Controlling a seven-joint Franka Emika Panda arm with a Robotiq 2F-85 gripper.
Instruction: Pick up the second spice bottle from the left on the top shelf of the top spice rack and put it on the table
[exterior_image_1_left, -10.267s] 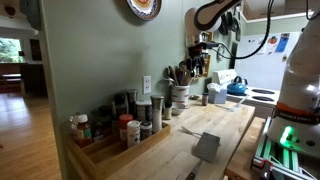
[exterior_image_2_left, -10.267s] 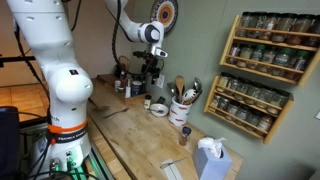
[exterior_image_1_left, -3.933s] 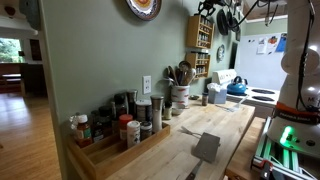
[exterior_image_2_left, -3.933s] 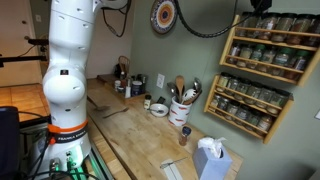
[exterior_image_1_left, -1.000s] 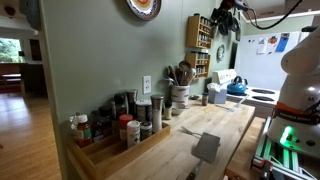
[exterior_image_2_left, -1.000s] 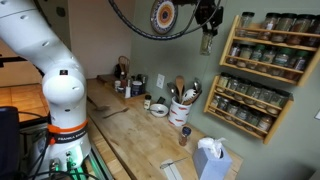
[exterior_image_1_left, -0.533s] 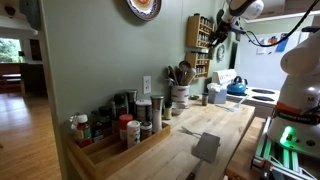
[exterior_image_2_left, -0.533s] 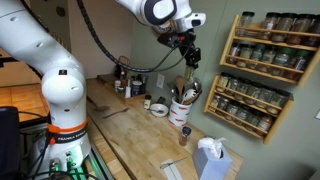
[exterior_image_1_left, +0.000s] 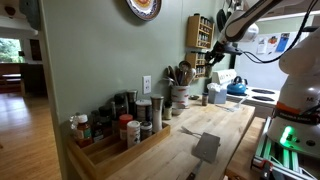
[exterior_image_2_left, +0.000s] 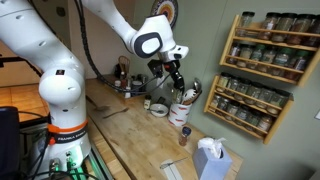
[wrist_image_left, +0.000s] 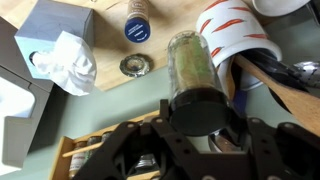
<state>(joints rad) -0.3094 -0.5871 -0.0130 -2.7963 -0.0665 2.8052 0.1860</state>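
The fingers (wrist_image_left: 262, 150) were clamped on the black cap of the spice bottle (wrist_image_left: 192, 62), one dark finger on either side, and the clear body, packed with greenish flakes, stuck out beyond them. In the wrist view the bottle hung over the bench (wrist_image_left: 108, 40), not resting on it, just beside a white crock with orange stripes (wrist_image_left: 238, 32) that held wooden utensils (wrist_image_left: 285, 85). Further off on the bench lay a round metal lid (wrist_image_left: 135, 65), a small bottle seen from above (wrist_image_left: 137, 20) and a grey tissue box (wrist_image_left: 40, 45) with a white tissue pulled up out of it.

In an exterior view the white arm (exterior_image_2_left: 150, 42) bent down from above, its wrist over the crock and well apart from the top spice rack (exterior_image_2_left: 275, 45) on the green wall. The top shelf (exterior_image_2_left: 272, 31) carried a row of dark-capped bottles, and a second rack (exterior_image_2_left: 248, 108) hung just below.

In an exterior view a long wooden tray of larger jars (exterior_image_1_left: 115, 135) stood against the wall in the foreground, with a decorative plate (exterior_image_1_left: 143, 8) above and a blue kettle (exterior_image_1_left: 237, 88) at the far end
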